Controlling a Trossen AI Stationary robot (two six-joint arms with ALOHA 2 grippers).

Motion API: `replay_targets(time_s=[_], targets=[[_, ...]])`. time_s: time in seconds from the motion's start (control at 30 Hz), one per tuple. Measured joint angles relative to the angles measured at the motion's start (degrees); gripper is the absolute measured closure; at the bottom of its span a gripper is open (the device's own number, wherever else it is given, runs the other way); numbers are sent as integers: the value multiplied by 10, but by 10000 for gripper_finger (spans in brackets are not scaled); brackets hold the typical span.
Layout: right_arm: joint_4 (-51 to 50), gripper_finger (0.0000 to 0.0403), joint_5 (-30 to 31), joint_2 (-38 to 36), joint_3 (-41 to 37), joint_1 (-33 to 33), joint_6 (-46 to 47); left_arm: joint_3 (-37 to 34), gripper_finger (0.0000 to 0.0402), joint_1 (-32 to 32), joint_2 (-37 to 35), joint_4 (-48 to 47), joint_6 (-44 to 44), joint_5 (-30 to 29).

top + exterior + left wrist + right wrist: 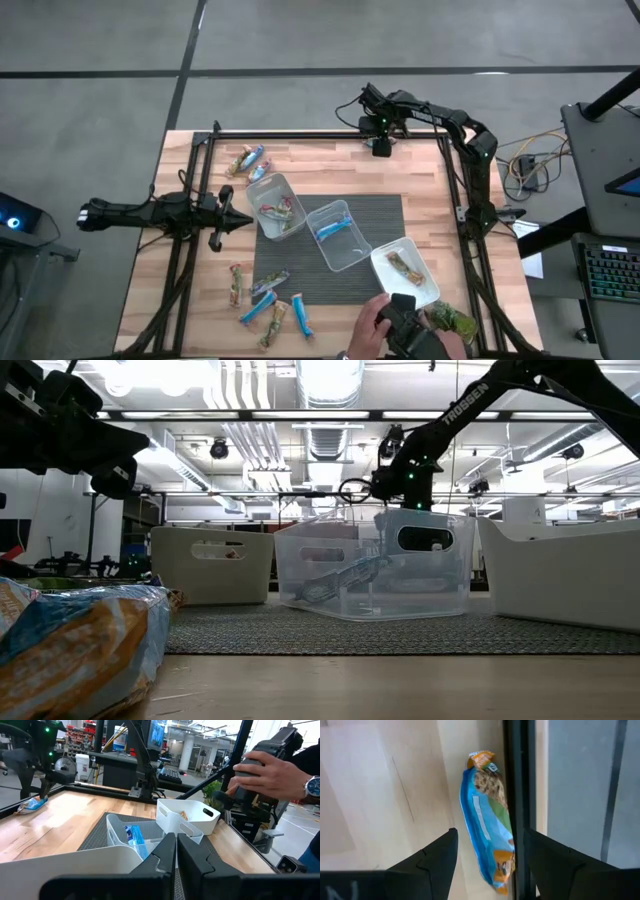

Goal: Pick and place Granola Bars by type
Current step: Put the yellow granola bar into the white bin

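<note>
1. While the left arm waits at the table's point(420, 180) left edge, its left gripper point(236, 222) is fully closed and empty, with its tip pointing at the left tub point(262, 190).
2. Back-left three bars point(247, 160): these lie on bare wood near the back rail, and the left gripper is the nearer one.
3. Front-left loose bars point(262, 305): a scatter of blue, silver and tan wrappers, well apart from both grippers.
4. The left tub holds silver and tan bars. The middle tub point(352, 258) holds a blue one, and the white tub point(385, 272) a tan one.
5. Right gripper point(490, 835), at the table's back edge: the jaws are partly open and hold nothing.
   - The blue bar point(487, 815) lies directly under it, between the fingers.
   - The bar's long axis runs along the black frame rail point(519, 780), so the jaws would close across its narrow width.
   - It sits tight against the rail, so the finger on that side probably has little room.
6. A person's hand point(372, 320) at the front right holds a dark device beside the plant point(452, 322).
7. Writing: "TROSSEN" on the arm point(478, 405). The wrapper print is not legible.
</note>
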Motion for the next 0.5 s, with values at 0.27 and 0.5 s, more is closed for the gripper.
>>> replay_targets(time_s=[0.27,0.5], targets=[[4,188,0,-15,0,13,120,0,401,0,0,0,0,0],[31,188,5,-13,0,14,243,0,401,0,0,0,0,0]])
